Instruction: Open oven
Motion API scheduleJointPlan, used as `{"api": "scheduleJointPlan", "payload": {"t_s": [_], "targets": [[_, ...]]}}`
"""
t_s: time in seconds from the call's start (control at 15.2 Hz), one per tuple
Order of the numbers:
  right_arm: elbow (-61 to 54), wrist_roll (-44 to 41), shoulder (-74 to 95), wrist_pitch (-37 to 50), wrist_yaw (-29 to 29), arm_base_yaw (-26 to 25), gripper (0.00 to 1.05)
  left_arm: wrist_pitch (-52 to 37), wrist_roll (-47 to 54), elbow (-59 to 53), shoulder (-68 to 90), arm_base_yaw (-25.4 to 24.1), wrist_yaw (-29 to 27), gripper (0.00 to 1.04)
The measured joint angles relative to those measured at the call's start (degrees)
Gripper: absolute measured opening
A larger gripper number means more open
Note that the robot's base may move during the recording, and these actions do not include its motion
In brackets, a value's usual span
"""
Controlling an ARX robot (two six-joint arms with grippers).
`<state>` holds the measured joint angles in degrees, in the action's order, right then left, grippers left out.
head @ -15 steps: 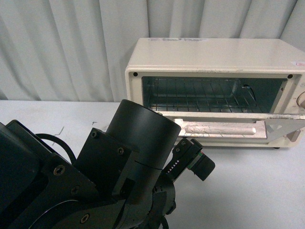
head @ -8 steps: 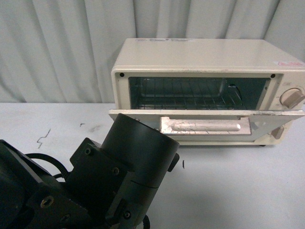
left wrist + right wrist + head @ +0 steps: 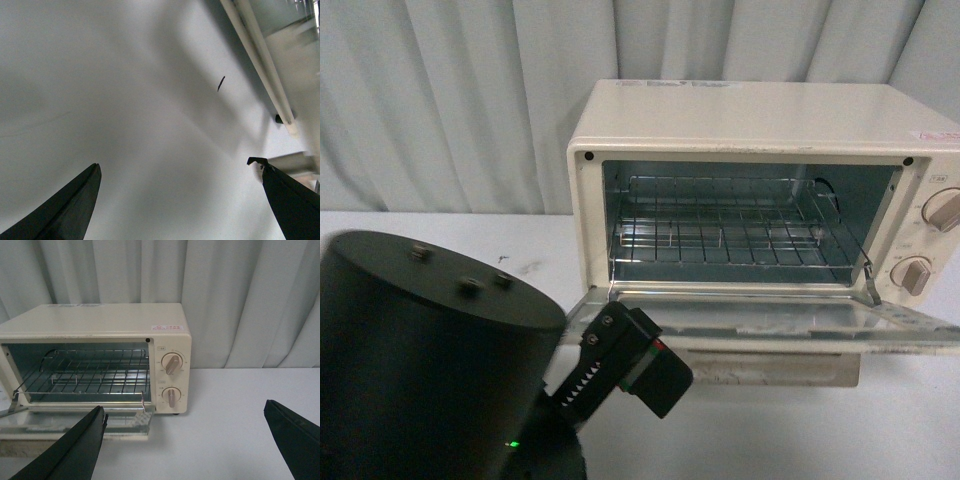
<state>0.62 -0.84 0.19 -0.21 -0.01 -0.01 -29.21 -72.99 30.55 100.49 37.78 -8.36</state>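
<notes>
My left gripper is low over the table, spread and empty, beside the oven door, which is folded down. Right gripper is spread too, facing the oven.

We see a cream-white oven with two pinkish knobs and a silvery grid-patterned rack, pale grey pleated curtains upper left, a white table, a black arm lower left.

The left arm fills the lower left of the front view as a broad black cylinder, its wrist end reaching toward lower centre. The left gripper is spread wide and empty. The right gripper is spread wide too, holding nothing.
</notes>
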Motion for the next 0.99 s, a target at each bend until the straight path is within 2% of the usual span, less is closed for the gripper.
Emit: {"api": "scheduleJointPlan", "payload": {"t_s": [0.07,0.26,0.39,0.46,0.53,0.59,0.72,0.79,0.99], "targets": [[0.0,0.0,0.0,0.0,0.0,0.0,0.98,1.7,3.1,-1.8,-4.1,-0.7,-0.4,0.98],[0.0,0.0,0.0,0.0,0.0,0.0,0.98,7.1,13.6,-3.4,-19.5,-3.1,-6.7,0.98],[0.0,0.0,0.0,0.0,0.0,0.0,0.98,9.8,17.0,-3.2,-26.4,-3.6,-10.0,0.98],[0.0,0.0,0.0,0.0,0.0,0.0,0.98,12.8,21.0,1.0,-30.0,-1.9,-14.7,0.98],[0.0,0.0,0.0,0.0,0.0,0.0,0.98,-4.1,32.5,-1.7,-30.3,-0.9,-22.9,0.85],[0.0,0.0,0.0,0.0,0.0,0.0,0.98,-11.4,44.9,-7.2,-33.5,-3.2,-24.2,0.73],[0.0,0.0,0.0,0.0,0.0,0.0,0.98,-13.2,61.8,-14.0,-41.0,-9.3,-21.1,0.51],[0.0,0.0,0.0,0.0,0.0,0.0,0.98,-12.3,66.4,-16.4,-44.5,-11.8,-18.1,0.39],[0.0,0.0,0.0,0.0,0.0,0.0,0.98,-11.1,69.1,-18.4,-47.3,-14.1,-15.6,0.28]]}}
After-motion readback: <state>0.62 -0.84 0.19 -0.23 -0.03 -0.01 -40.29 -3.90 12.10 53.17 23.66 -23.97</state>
